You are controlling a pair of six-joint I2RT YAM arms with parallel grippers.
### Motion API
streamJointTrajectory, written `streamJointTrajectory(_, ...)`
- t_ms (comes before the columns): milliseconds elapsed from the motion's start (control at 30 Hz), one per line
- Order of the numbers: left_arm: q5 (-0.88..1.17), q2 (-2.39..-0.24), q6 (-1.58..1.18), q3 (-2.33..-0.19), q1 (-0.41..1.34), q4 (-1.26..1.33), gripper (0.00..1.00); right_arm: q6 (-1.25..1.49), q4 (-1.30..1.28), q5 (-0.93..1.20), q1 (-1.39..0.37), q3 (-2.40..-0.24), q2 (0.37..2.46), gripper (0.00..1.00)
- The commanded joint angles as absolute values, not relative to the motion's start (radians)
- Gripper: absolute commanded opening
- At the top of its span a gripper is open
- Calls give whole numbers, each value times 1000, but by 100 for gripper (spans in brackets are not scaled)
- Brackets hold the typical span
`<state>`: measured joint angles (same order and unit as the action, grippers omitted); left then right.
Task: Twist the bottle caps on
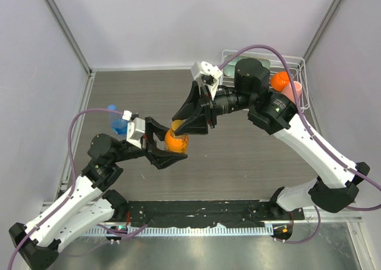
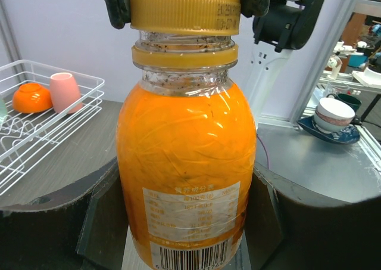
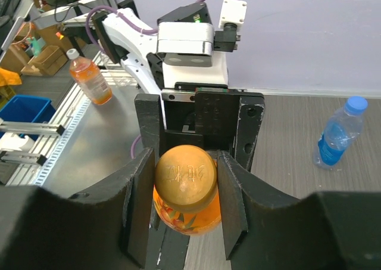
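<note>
Amber cap (image 2: 185,11): sits on top of the neck of the squat bottle (image 2: 186,157). A band of neck thread shows between the cap's lower edge and the amber ring beneath it. The cap is not fully turned down.

Squat bottle: upright, wrapped in an orange sleeve, label and barcode facing the left wrist camera. It is over the middle of the table (image 1: 250,157), slightly toward the left edge. Its base is off the table.

Left end effector (image 1: 169,149): pinches the squat bottle's body from both sides, dark fingers (image 2: 101,222) against its lower half.

Right end effector (image 3: 184,189): comes from the far right, with its fingers (image 3: 141,204) either side of the amber cap. The pads lie against the cap's rim, pinching it. From the right wrist view the embossed top of the cap fills the gap between them.

Clear bottle (image 1: 121,125): stands near the left edge of the table, well apart from both arms, with a blue label around it. The blue cap (image 1: 111,108) is on its neck.

Wire rack (image 1: 302,73): at the far right corner of the table. It holds an orange bowl (image 1: 280,80) and a pink cup (image 1: 293,91), just beside each other.
</note>
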<state>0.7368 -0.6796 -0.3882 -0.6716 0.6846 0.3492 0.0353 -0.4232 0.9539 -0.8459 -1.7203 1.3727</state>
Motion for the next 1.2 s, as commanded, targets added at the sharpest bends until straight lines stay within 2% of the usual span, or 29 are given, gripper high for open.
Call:
streamJointTrajectory(0, 551, -669, -396, -719, 657, 426, 0, 32, -518, 933, -854, -1713, 1351, 26)
streamJointTrajectory(333, 468, -676, -324, -733, 644, 420, 0, 104, -563, 812, -857, -1654, 1365, 20)
streamJointTrajectory(667, 362, -690, -160, -726, 641, 419, 0, 213, -578, 565, -948, -1582, 1365, 11)
streamJointTrajectory(800, 279, -707, -72, -710, 641, 434, 0, 284, -587, 390, -988, -1549, 1390, 7)
streamJointTrajectory(933, 203, -722, -35, -709, 640, 439, 0, 314, -638, 130, -1035, -1557, 1414, 4)
streamJointTrajectory(1033, 195, -726, -8, -709, 640, 428, 0, 337, -684, -71, -1071, -1565, 1427, 4)
streamJointTrajectory(1167, 179, -727, -5, -696, 640, 443, 0, 367, -707, -233, -1120, -1563, 1420, 3)
